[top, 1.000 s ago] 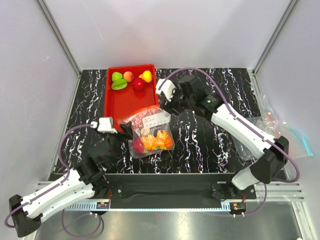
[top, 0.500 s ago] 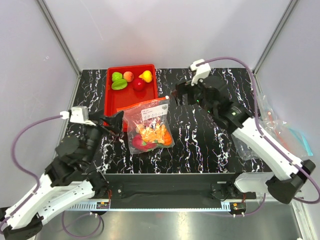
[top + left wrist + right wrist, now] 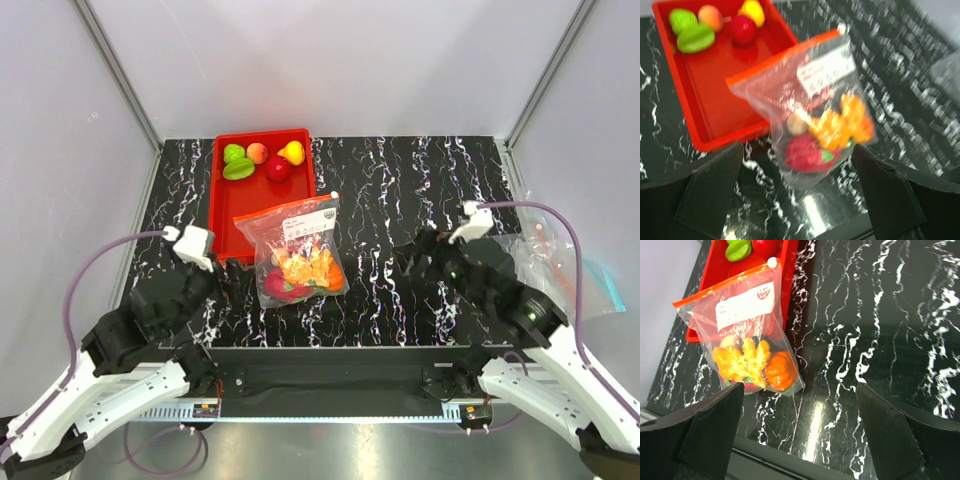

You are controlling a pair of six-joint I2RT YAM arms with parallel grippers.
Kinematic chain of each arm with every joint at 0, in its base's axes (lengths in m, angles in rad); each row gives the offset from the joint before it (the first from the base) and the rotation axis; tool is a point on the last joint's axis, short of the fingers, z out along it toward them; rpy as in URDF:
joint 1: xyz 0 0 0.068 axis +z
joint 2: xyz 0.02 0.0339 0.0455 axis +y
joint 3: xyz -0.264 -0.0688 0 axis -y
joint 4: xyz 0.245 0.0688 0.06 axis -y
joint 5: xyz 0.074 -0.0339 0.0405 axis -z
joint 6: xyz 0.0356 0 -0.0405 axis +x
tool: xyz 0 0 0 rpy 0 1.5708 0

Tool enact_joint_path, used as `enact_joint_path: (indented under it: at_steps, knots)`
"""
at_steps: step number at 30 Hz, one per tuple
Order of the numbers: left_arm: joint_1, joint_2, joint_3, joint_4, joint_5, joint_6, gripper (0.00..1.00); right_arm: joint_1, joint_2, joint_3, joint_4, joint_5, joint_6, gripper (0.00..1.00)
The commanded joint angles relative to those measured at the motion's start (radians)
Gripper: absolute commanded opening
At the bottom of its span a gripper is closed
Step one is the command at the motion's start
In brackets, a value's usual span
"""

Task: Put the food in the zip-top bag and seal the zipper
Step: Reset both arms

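Note:
The zip-top bag (image 3: pixel 296 250) lies flat on the black marble table, its upper part resting over the red tray's near corner. Its zipper (image 3: pixel 284 210) runs straight across the far edge, with a white tab at the right end. Orange food (image 3: pixel 306 265) and a magenta piece (image 3: pixel 279 289) sit inside at the near end. My left gripper (image 3: pixel 222 287) is open and empty, left of the bag. My right gripper (image 3: pixel 408 258) is open and empty, right of it. The left wrist view shows the bag (image 3: pixel 815 95) ahead of the left gripper (image 3: pixel 800 200). The right wrist view shows the bag (image 3: pixel 747 335) ahead-left of the right gripper (image 3: pixel 805 440).
The red tray (image 3: pixel 252 205) at the back left holds green (image 3: pixel 238 170), peach (image 3: pixel 257 152), yellow (image 3: pixel 292 152) and red (image 3: pixel 278 168) pieces. Spare clear bags (image 3: pixel 545 250), one blue-tinted (image 3: pixel 603 282), lie at the table's right edge. Grey walls enclose the sides and back.
Both grippers have left the bag and drawn back toward the near edge, the right arm swinging far right. The bag has settled flat and stays in place.

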Motion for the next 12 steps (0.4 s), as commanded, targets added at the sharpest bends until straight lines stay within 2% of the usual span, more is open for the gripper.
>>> enact_joint_path:
  at_steps: [1,12]
  knots:
    - [0.003,-0.005,-0.065,-0.023,0.042,0.028,0.99,-0.003,-0.086,-0.016,-0.078,0.095,0.075,1.00]
    - [0.001,-0.067,-0.116,0.006,0.064,0.034,0.99,-0.003,-0.212,-0.068,-0.170,0.147,0.115,1.00]
